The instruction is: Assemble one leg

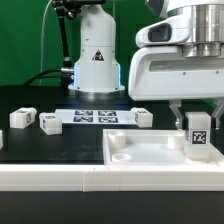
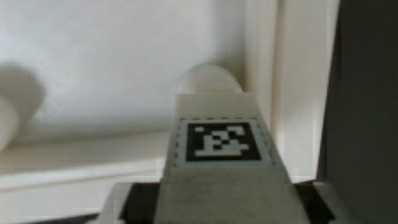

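Note:
My gripper is shut on a leg, a small white block with a black-and-white tag, held upright over the near right corner of the large white panel. In the wrist view the held leg fills the middle between my gripper's fingers, its tip reaching toward a rounded recess in the panel. Four more legs lie on the black table: one at the exterior view's left, two near it, one near the marker board.
The marker board lies flat behind the panel. My own arm's base stands at the back. A white rail runs across the table in front of the panel.

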Controlling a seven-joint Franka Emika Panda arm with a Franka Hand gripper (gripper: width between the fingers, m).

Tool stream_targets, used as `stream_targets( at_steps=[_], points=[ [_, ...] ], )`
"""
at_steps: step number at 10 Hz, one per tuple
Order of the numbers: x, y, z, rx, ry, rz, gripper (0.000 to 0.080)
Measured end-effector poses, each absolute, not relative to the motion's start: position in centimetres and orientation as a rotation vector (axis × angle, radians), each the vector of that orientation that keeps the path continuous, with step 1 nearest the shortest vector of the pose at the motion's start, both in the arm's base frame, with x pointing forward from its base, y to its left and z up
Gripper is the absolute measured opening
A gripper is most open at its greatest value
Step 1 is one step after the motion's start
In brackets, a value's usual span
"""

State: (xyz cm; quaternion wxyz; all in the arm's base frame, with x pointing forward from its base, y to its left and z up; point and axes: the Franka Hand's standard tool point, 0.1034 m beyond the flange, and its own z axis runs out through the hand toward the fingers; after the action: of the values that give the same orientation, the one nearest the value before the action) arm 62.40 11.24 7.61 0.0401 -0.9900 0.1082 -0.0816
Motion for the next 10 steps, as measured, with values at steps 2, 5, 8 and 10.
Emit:
stream_targets(
  at_steps=[2, 5, 8, 10],
  points=[
    [62.25, 11.33, 7.58, -2.947, 0.67, -0.276, 0.0291],
    [62.11, 11.36, 7.46, -2.783, 1.089, -0.266, 0.0291],
    [61.59, 12.22, 7.36, -2.504, 1.619, -0.203, 0.0294],
    [61.68, 11.96, 7.33, -2.449, 1.691, -0.198, 0.0294]
  ],
)
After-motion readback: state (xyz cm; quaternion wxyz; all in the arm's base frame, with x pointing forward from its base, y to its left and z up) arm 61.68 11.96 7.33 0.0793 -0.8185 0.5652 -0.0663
